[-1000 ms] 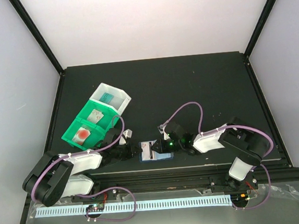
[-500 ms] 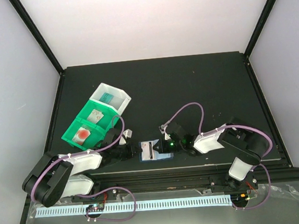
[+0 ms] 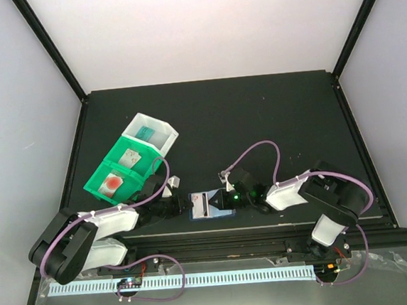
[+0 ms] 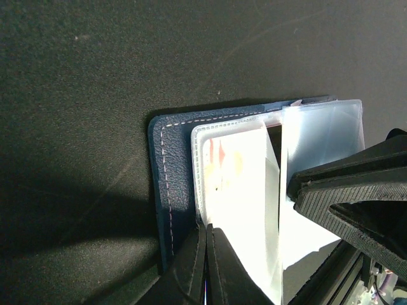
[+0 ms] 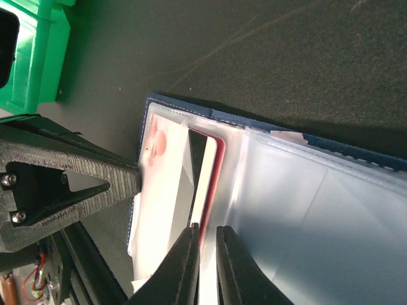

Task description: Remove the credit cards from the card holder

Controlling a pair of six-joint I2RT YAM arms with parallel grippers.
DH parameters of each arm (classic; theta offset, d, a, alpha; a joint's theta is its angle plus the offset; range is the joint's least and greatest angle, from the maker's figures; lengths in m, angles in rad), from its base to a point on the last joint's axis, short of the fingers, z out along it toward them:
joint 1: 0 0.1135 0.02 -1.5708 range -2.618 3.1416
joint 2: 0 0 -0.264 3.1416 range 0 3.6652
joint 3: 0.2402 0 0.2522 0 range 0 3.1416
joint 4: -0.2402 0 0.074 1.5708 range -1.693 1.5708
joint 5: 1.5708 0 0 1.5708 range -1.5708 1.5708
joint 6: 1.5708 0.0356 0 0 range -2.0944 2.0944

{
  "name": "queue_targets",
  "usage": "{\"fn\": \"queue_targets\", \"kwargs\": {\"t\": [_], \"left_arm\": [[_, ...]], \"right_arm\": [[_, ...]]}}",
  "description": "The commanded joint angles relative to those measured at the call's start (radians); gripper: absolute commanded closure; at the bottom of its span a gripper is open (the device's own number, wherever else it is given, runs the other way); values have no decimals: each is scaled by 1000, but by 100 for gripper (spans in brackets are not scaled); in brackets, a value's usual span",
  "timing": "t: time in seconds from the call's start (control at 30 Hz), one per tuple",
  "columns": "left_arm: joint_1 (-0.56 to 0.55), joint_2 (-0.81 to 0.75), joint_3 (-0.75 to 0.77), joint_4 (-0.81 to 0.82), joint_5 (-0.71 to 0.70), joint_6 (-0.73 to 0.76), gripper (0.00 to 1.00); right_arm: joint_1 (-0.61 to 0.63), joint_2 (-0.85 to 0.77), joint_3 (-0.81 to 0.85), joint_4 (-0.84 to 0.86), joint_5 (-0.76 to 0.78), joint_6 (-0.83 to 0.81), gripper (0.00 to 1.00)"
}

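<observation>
The navy card holder (image 3: pixel 210 206) lies open near the table's front edge, between both grippers. My left gripper (image 4: pixel 206 251) is shut on the holder's left edge, where the navy cover (image 4: pixel 173 184) meets the clear pocket. A pale card with a reddish print (image 4: pixel 232 181) sits in that pocket. My right gripper (image 5: pixel 205 244) is slightly open around the edge of a red-orange card (image 5: pixel 215 181) that stands partly out of the middle pocket. The clear pocket pages (image 5: pixel 305 216) spread to the right. The left gripper's fingers (image 5: pixel 76 184) show at the left of the right wrist view.
A green two-part bin (image 3: pixel 116 176) and a white bin (image 3: pixel 152 132) stand at the back left, each part with a card in it. The green bin's corner (image 5: pixel 35 57) shows in the right wrist view. The table's front rail runs just below the holder.
My right gripper has shifted slightly to the right. The left gripper and the holder have stayed put.
</observation>
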Motion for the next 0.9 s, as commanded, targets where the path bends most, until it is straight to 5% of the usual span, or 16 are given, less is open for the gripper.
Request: {"fn": "queue_targets", "kwargs": {"t": [0.0, 0.5, 0.7, 0.87], "left_arm": [[-5, 5, -13, -86, -65, 16, 98], [-31, 84, -14, -25, -50, -12, 98], [-34, 81, -13, -33, -59, -12, 98], [-33, 64, -10, -58, -82, -12, 98]], "right_arm": [[-3, 35, 7, 41, -3, 7, 86], [-3, 68, 37, 58, -31, -4, 86], [-3, 60, 32, 53, -24, -19, 99], [-6, 20, 3, 54, -3, -35, 99]]}}
